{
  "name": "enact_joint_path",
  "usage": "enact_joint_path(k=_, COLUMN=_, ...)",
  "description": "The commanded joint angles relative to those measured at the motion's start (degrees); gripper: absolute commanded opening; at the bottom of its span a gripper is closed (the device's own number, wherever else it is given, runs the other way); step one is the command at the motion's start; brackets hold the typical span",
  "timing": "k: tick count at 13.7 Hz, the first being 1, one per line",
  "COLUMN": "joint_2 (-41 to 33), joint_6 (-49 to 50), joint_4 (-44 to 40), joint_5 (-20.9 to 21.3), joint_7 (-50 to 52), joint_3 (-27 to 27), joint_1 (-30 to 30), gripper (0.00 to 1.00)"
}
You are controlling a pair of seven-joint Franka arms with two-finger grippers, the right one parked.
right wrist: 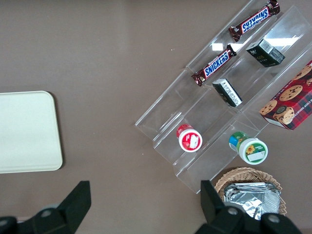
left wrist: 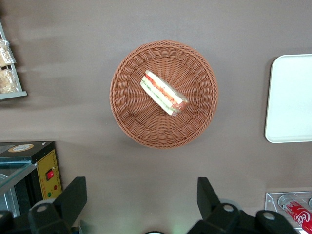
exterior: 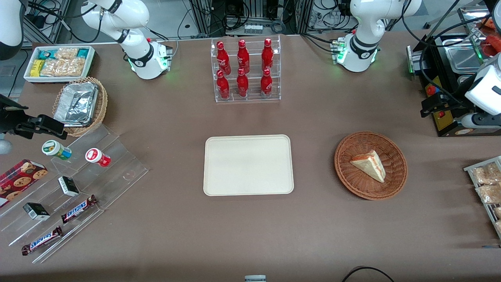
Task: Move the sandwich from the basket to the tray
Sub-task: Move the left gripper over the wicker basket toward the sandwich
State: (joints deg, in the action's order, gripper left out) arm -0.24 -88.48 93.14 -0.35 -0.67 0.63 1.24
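The sandwich (exterior: 369,165) (left wrist: 164,92), a pale wedge with red and green filling along its edge, lies in the round reddish-brown wicker basket (exterior: 391,186) (left wrist: 131,117). The cream tray (exterior: 248,165) (left wrist: 291,97) lies flat beside the basket, toward the parked arm's end, with nothing on it. My left gripper (exterior: 430,106) (left wrist: 141,185) hangs high above the table, farther from the front camera than the basket and toward the working arm's end. Its fingers are spread wide, with only bare tabletop between them.
A clear rack of red bottles (exterior: 245,70) stands farther back than the tray. A black and yellow machine (exterior: 446,98) sits near the gripper. A rack of snack packets (exterior: 487,188) lies at the working arm's end. Stepped acrylic shelves (exterior: 74,188) hold snacks toward the parked arm.
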Motion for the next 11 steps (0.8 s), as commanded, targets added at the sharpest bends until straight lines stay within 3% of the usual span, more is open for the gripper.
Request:
enact_joint_path(k=1, joint_2=0.8, joint_6=0.2, joint_4=-1.6, joint_5=2.5, joint_7=-0.9, joint_3=0.0, joint_1=0.3, gripper=1.00)
enact_joint_path(k=7, joint_2=4.6, joint_6=-1.0, joint_4=-0.6, joint_5=4.2, joint_7=2.7, joint_3=0.0, joint_1=0.1, gripper=1.00)
enact_joint_path(k=11, joint_2=5.1, joint_6=-10.3, joint_4=7.5, joint_5=3.9, joint_7=12.2, joint_3=-0.1, joint_1=0.1, gripper=1.00)
